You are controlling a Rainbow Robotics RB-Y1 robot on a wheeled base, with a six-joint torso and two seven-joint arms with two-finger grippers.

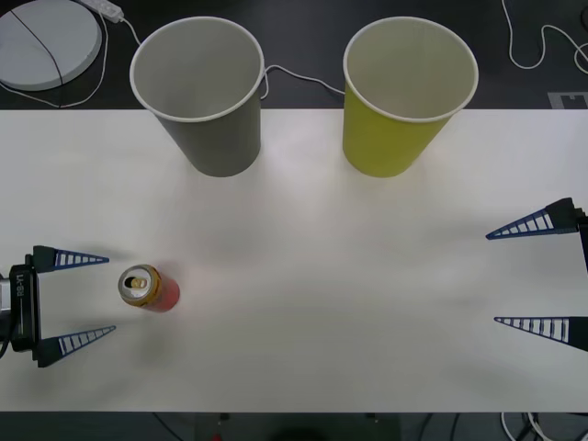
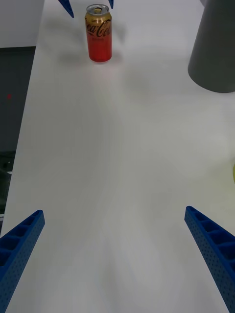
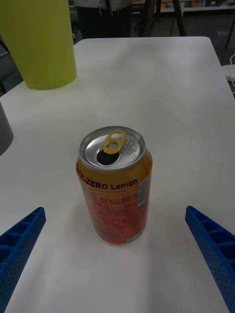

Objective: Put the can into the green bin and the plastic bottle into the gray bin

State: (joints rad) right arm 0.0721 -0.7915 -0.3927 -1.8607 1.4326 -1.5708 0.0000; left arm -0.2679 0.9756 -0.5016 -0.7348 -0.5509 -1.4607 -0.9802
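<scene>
— How far along?
— Nothing binned. My left gripper (image 1: 90,299) gapes beside the small red-and-orange drink can (image 1: 148,288), upright near the table's (image 1: 322,303) left edge.
— Right?
— Right gripper (image 1: 524,276) open too (no bottle anywhere).

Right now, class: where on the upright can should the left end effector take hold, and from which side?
Grip the can around its round side wall, mid-height. It stands upright, clear of both cups. The left end effector is open, level with it on the robot's left, so come straight in from there.
</scene>
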